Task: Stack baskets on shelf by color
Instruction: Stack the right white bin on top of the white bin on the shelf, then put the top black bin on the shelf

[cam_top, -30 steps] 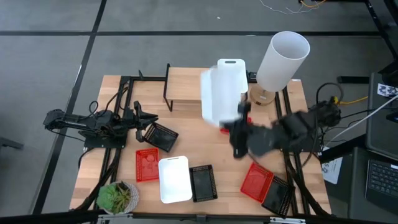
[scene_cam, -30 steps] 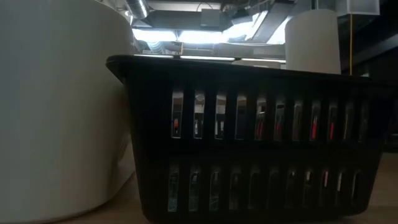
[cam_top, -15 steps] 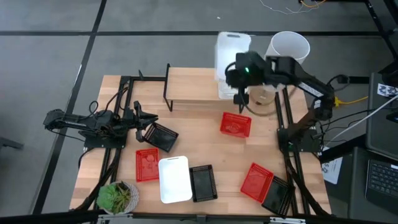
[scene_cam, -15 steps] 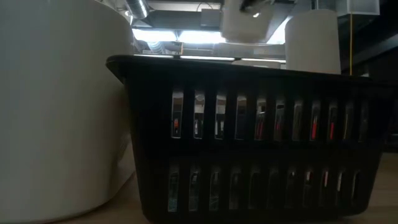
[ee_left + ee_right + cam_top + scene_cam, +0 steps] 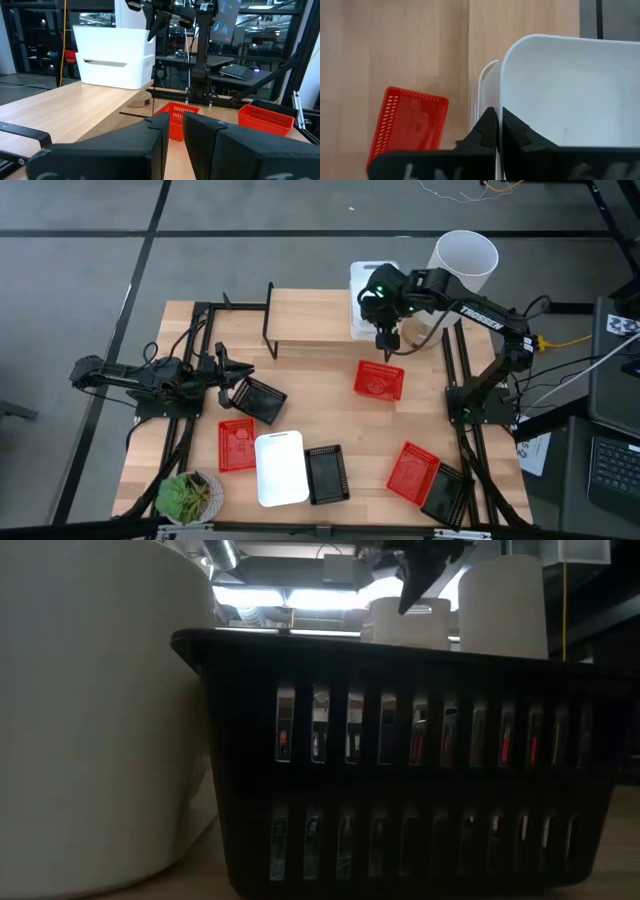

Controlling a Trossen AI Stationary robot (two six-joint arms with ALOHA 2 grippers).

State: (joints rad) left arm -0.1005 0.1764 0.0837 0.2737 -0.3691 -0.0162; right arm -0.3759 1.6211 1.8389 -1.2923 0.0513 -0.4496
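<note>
On the table (image 5: pixel 330 395) the high view shows three red baskets: one (image 5: pixel 379 380) just in front of the shelf (image 5: pixel 310 330), one (image 5: pixel 237 445) near the front left, one (image 5: pixel 411 471) at the front right. Three black baskets show: one (image 5: pixel 258 398) at the left claw (image 5: pixel 226 385), one (image 5: pixel 325 474) at the front middle, one (image 5: pixel 447 494) touching the front-right red one. One white basket (image 5: pixel 280 468) lies between the front-left red and the middle black; white baskets (image 5: pixel 365 305) sit stacked on the shelf's right end, count unclear. The right claw (image 5: pixel 387 340) is closed on the rim of the stack's top basket. Whether the left claw grips the black basket, I cannot tell.
</note>
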